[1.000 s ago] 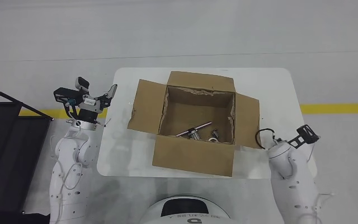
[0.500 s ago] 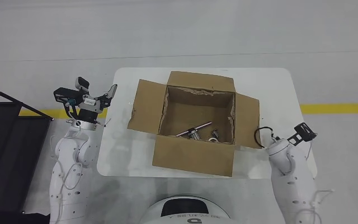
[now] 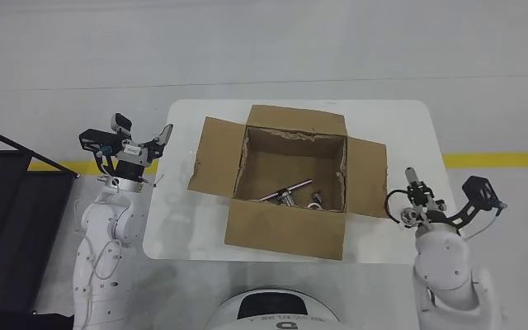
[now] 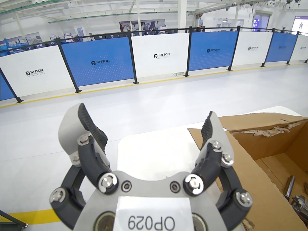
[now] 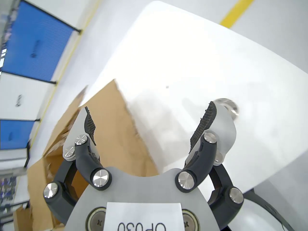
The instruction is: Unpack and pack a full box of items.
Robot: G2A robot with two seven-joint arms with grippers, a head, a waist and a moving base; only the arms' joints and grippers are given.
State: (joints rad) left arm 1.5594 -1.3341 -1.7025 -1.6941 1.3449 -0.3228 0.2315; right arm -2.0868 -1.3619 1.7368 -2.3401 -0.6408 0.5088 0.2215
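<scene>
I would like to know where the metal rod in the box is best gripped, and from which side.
Likely the bare shaft of the rod, from straight above through the open box: it lies flat and slanted on the floor, walled all round, so close across it.

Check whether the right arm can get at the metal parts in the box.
Probably yes. The box is open, flaps folded out, the metal parts lie uncovered on its floor, and the right gripper sits open beside the right flap; it must come in from above.
</scene>
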